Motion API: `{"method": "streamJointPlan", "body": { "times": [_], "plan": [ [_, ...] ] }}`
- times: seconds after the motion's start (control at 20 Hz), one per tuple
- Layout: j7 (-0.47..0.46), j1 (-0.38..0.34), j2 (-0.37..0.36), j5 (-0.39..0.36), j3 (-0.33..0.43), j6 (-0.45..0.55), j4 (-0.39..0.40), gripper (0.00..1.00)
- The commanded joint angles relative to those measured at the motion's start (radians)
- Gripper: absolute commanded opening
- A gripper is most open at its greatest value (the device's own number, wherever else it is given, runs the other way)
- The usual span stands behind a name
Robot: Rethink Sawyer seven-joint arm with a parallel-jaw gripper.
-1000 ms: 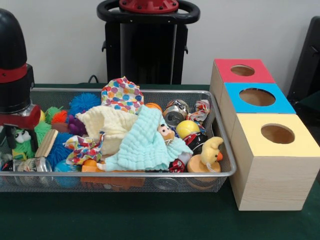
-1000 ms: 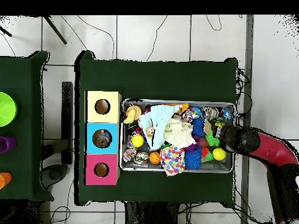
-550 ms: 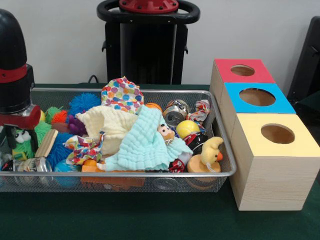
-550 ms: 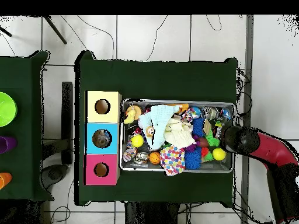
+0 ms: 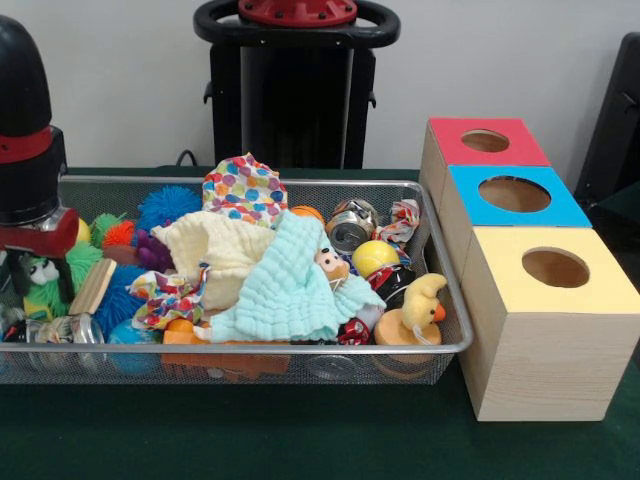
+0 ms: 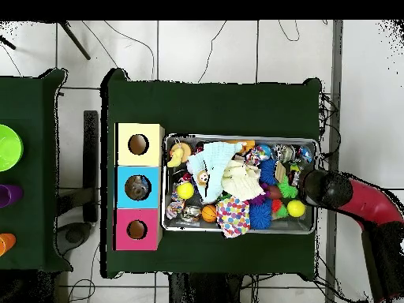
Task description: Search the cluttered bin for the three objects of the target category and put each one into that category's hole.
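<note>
Hanging over the bin's left end, gripper sits among spiky balls (fingers hidden, can't tell grip). Cans lie well apart, toward both ends.

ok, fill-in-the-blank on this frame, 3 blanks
The box nearest the camera has a ____ top.
The mint cloth lies in the ____.
The duck sits at the bin end nearest the ____.
Missing: yellow; bin; boxes
</note>
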Motion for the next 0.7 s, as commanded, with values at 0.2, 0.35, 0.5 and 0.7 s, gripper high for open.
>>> {"method": "streamJointPlan", "body": {
  "times": [0.2, 0.35, 0.5, 0.7],
  "plan": [
    [-0.082, 0.01, -0.044, 0.036, 0.069, 0.096, 0.026, 1.0],
    [-0.086, 0.011, -0.049, 0.038, 0.066, 0.101, 0.023, 1.0],
    [-0.082, 0.008, -0.049, 0.045, 0.069, 0.095, 0.025, 1.0],
    [-0.075, 0.007, -0.047, 0.054, 0.074, 0.086, 0.025, 1.0]
  ]
}}
